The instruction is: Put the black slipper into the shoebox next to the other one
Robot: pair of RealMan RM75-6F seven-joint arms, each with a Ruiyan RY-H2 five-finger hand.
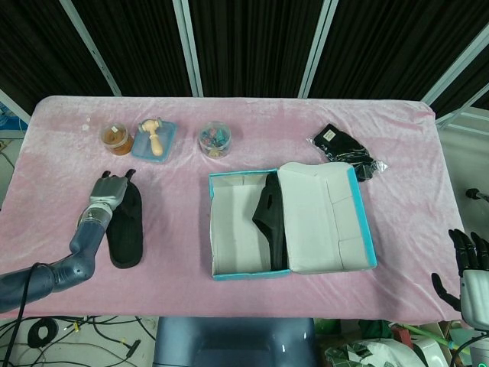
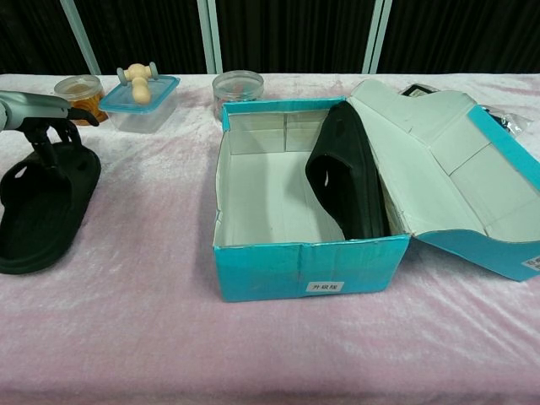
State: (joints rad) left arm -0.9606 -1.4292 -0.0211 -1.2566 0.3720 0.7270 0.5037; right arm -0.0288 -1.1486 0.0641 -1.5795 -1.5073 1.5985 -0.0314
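Observation:
A black slipper (image 1: 127, 229) (image 2: 38, 211) lies on the pink cloth at the left, its far end raised a little. My left hand (image 1: 109, 191) (image 2: 42, 114) grips that far end, fingers curled down onto it. The open teal shoebox (image 1: 233, 241) (image 2: 278, 270) sits in the middle with its lid folded out to the right. The other black slipper (image 1: 271, 218) (image 2: 346, 177) stands on edge inside, against the box's right side. My right hand (image 1: 467, 267) hangs off the table's near right corner, fingers spread, holding nothing.
Along the back left stand a jar with orange contents (image 1: 116, 138), a blue container with a wooden toy (image 1: 155, 138) and a round clear tub (image 1: 215, 140). A black bagged item (image 1: 344, 151) lies behind the box lid. Pink cloth separates the slipper from the box.

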